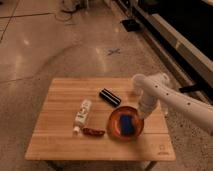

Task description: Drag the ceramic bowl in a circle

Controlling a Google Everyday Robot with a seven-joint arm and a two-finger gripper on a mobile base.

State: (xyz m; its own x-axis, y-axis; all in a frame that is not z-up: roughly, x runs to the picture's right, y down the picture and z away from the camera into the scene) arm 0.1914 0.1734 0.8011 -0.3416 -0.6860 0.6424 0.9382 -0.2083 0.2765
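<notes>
Dragging step | bowl [114, 129] sat on the table [65, 145], at 4 o'clock from its middle, blue thing [126, 124] inside | gripper [145, 114] at the bowl's 2 o'clock rim, fingers squeezed shut | bowl looked hard, heavy, slippery, could chip | best hold: the rim, gently

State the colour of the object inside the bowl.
Blue object, best in camera view; gripper at the ceramic bowl's right rim.
</notes>
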